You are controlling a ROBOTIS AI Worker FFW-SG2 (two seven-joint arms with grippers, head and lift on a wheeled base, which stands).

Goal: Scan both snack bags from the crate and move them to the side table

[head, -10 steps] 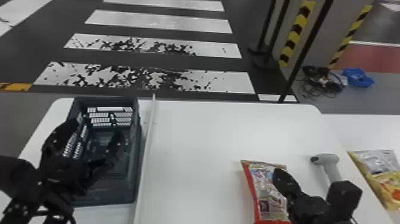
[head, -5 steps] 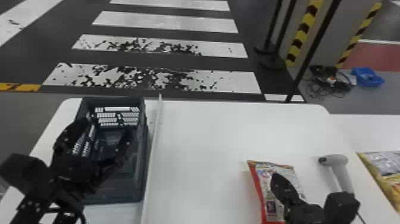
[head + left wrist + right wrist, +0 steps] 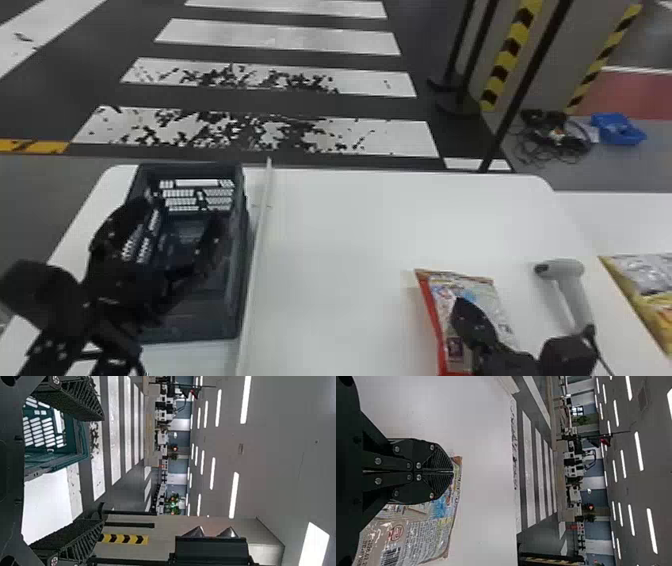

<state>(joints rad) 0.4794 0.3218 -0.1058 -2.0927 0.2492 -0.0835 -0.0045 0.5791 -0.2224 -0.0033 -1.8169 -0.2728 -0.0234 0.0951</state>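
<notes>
Dark grey slatted crate [image 3: 200, 325] stood on white tabletop [image 3: 350, 240]; black left gripper [image 3: 182, 211] was over it, jaws spread. Red-edged printed bag [image 3: 487, 295] lay partly behind black right gripper [image 3: 460, 304]. Pale grey pistol-shaped scanner [image 3: 565, 270] lay between that and yellow-and-silver bag [image 3: 650, 275].

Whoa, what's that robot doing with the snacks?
It seems to be partway through scanning snacks. Its right pincer is shut, right over a red-edged snack bag on the white table; whether it has pinched the bag, I can't tell. The scanner is to the right of that bag. A yellow and silver bag is already on the side table. The left pincer is open at the dark crate.
</notes>
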